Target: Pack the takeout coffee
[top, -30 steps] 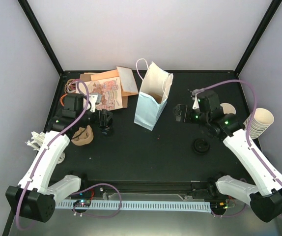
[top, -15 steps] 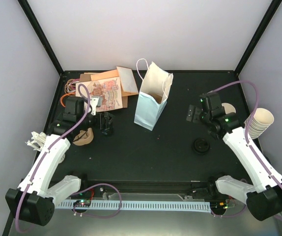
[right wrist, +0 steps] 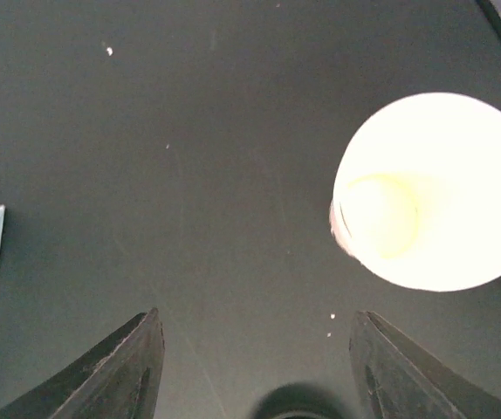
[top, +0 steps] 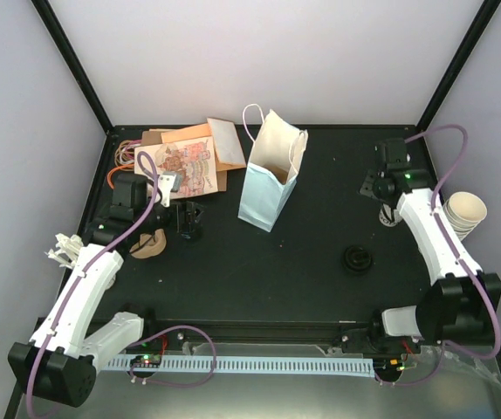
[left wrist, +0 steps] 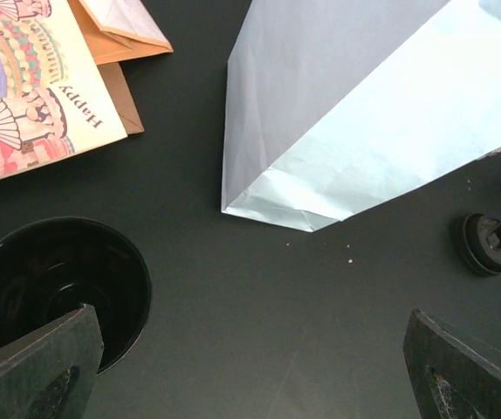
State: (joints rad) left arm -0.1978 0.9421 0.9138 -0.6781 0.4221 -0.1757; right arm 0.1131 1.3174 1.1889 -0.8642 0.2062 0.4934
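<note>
From above, the left hand (top: 187,218) has spread wide over the table's (top: 277,279) left half, and the right hand (top: 374,186) has swung to the back right corner, away from the paper bag (top: 272,170). Left wrist: an empty black container stands free beside one finger (left wrist: 32,375). Right wrist: parted, empty fingers (right wrist: 111,371) near a lidless cup (right wrist: 434,192).

Desk (top: 277,279): black top. White paper bag (top: 271,188) upright mid-desk, mouth open. Left rear: printed card (top: 185,166) lying over orange and tan envelopes (top: 224,144). Brown pulp carrier (top: 148,244) toward the left side. Stacked cream cups (top: 464,214) at the right edge. Single lidless cup (right wrist: 434,192) upright on the desk.
</note>
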